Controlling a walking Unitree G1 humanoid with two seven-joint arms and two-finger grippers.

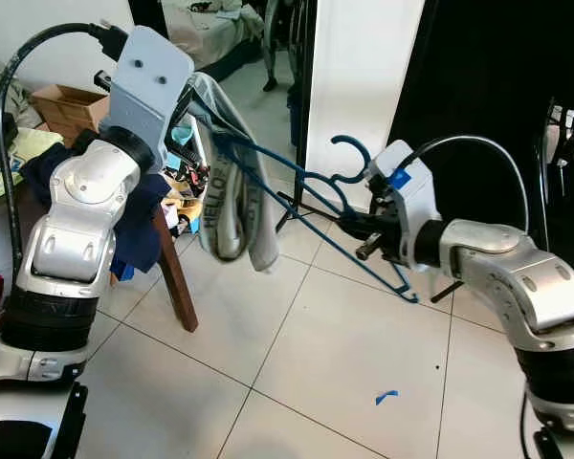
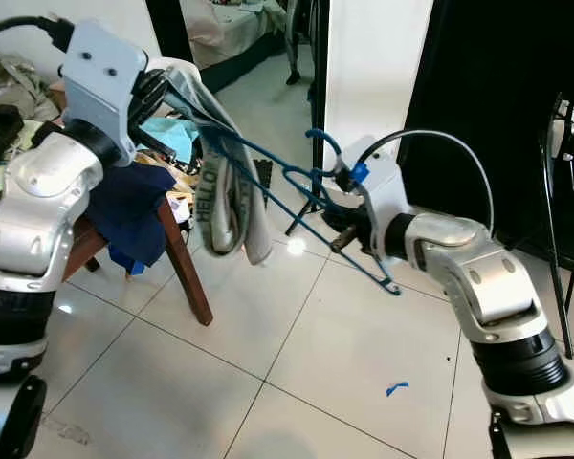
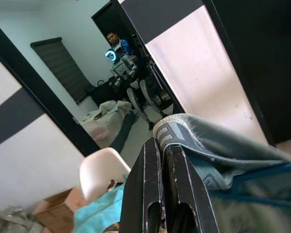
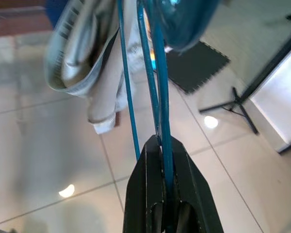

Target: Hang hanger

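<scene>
The right gripper [image 1: 375, 222], arm stretched forward, is clamped on the thin blue wire hanger [image 1: 306, 186] just below its hook. At the hanger's far end the raised left gripper [image 2: 163, 93] pinches the grey lettered garment [image 1: 234, 206] draped over it, above the white tiled floor [image 1: 297, 373].

A lived-in home, by the look of the white tiled floor [image 1: 297, 373] and the bed [image 1: 206, 24] piled with laundry beyond the doorway. Clothes [image 1: 139, 225] drape a wooden chair [image 1: 177, 277], beside a cardboard box [image 1: 67, 103] (open) and a black wardrobe [image 1: 488, 76].
</scene>
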